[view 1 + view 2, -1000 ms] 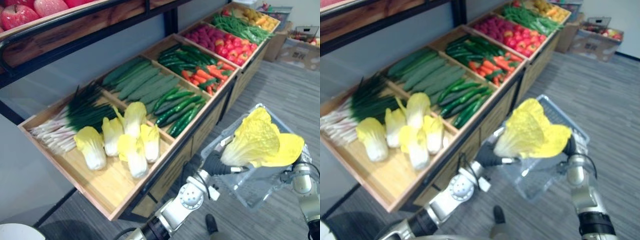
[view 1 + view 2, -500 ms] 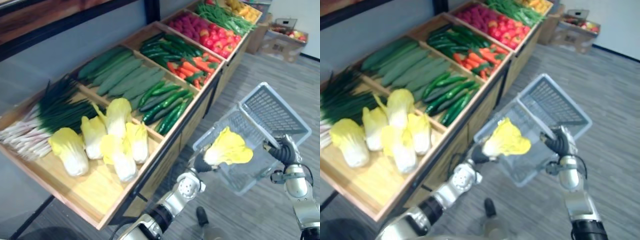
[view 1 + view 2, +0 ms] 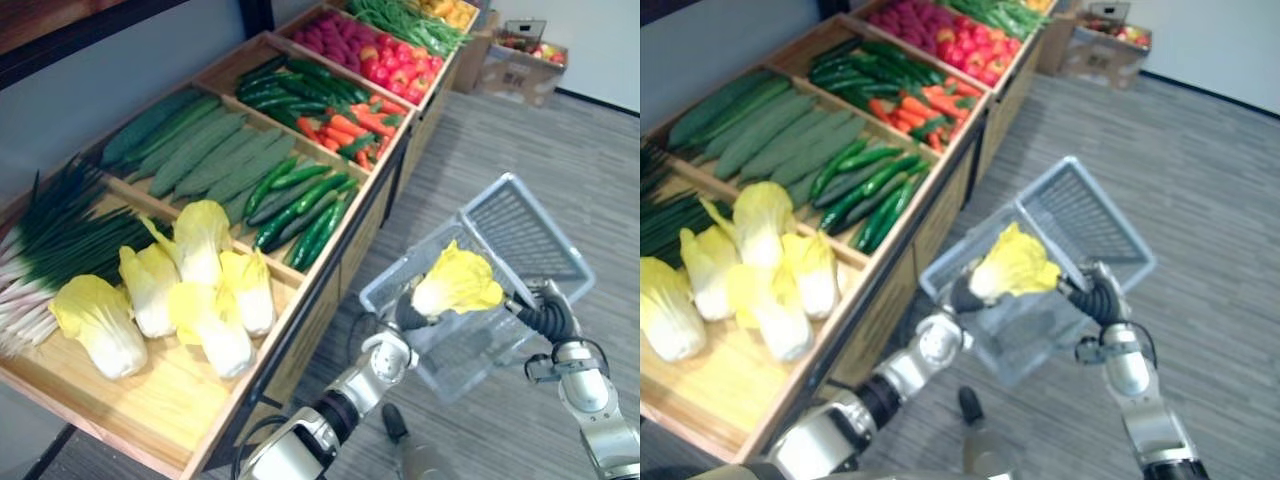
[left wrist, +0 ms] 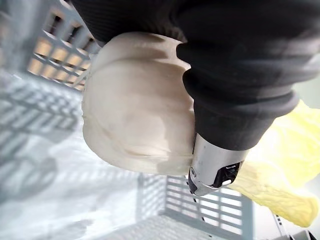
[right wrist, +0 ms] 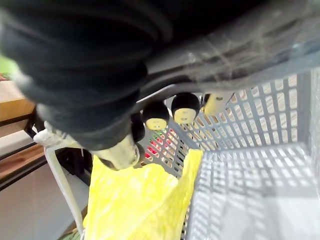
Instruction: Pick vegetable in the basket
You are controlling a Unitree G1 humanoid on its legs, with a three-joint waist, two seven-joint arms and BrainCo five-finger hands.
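Observation:
My left hand [image 3: 408, 312] is shut on the white base of a yellow-leaved cabbage [image 3: 458, 283] and holds it at the near rim of a grey mesh basket [image 3: 530, 225]. In the left wrist view the cabbage base [image 4: 132, 125] sits against the dark cover, with the basket wall [image 4: 50, 55] behind. My right hand [image 3: 545, 318] is shut on the basket's handle and holds the basket tilted above the floor. The right wrist view shows its fingers [image 5: 170, 114] curled under the handle, the cabbage leaves [image 5: 140, 200] and the basket floor [image 5: 260, 170].
A long wooden display stand [image 3: 330, 270] runs along the left, with several more cabbages [image 3: 190, 290], spring onions [image 3: 50, 250], cucumbers [image 3: 300, 200], carrots [image 3: 350, 125] and red produce [image 3: 385, 60]. A cardboard box [image 3: 520, 65] stands far back. Grey plank floor lies to the right.
The camera has shifted. The cabbage, large and high before the basket a second ago, now sits lower at the basket's rim. Both hands keep their holds.

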